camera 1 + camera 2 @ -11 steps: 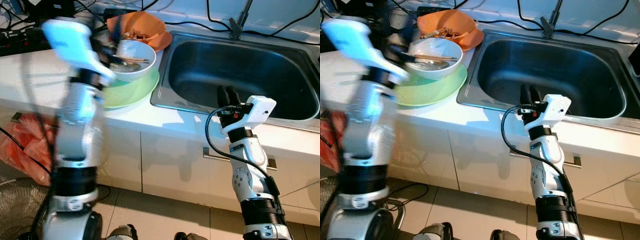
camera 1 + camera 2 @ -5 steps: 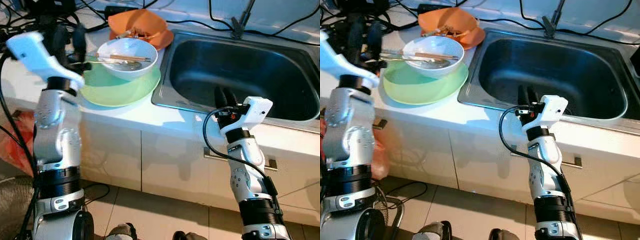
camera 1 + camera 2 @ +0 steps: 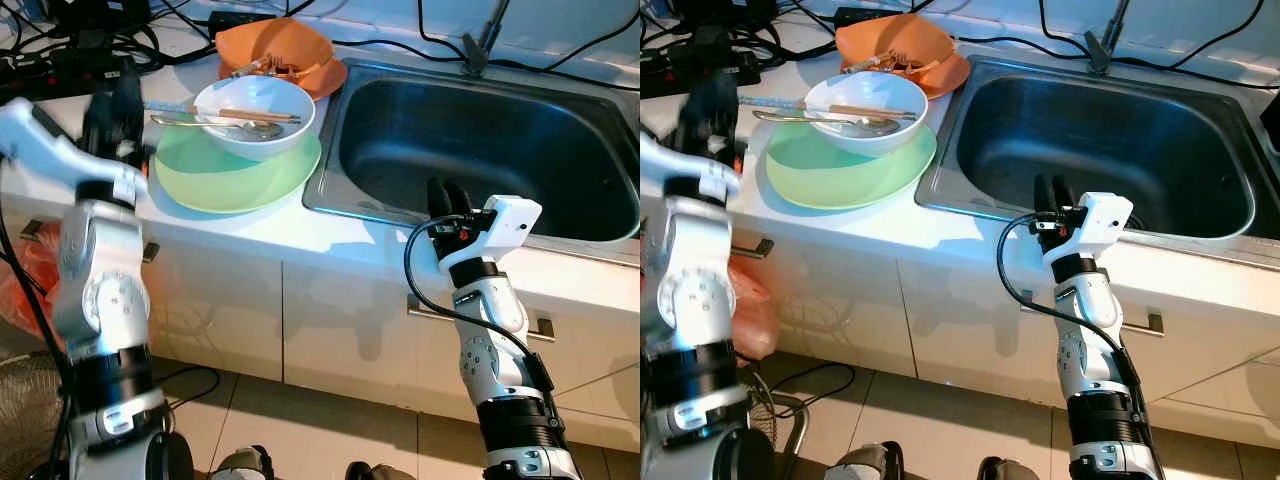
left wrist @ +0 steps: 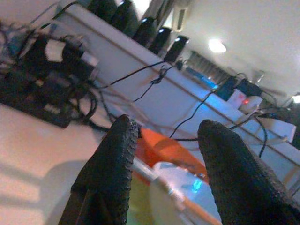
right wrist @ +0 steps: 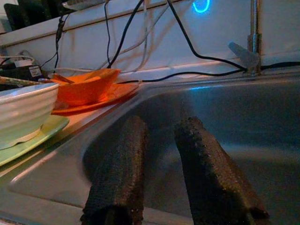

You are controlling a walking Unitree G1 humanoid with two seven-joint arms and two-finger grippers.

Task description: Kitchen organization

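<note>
In the upper left of the head-camera frame, on a white counter (image 3: pixel 300 235), a white bowl (image 3: pixel 255 112) sits on a pale green plate (image 3: pixel 240 175), with chopsticks (image 3: pixel 250 114) and a metal spoon (image 3: pixel 205 123) laid across the bowl's rim. Just behind it, toward the top edge, lies an orange plate (image 3: pixel 290 55) holding an orange bowl with utensils in it. The steel sink (image 3: pixel 480 150) takes up the upper right, a black cable trailing along the wall behind it. The left gripper (image 3: pixel 118 100) is raised at the left edge of the frame, just beside the green plate; its wrist view shows the two black fingers (image 4: pixel 110 168) spread well apart with nothing between them. The right gripper (image 3: pixel 448 200) stands at centre right, over the sink's near rim, its fingers (image 5: pixel 119 173) pointing into the basin, parted by a narrow gap and holding nothing. Below the counter run white cabinet doors (image 3: pixel 340 320) and a tiled floor.
</note>
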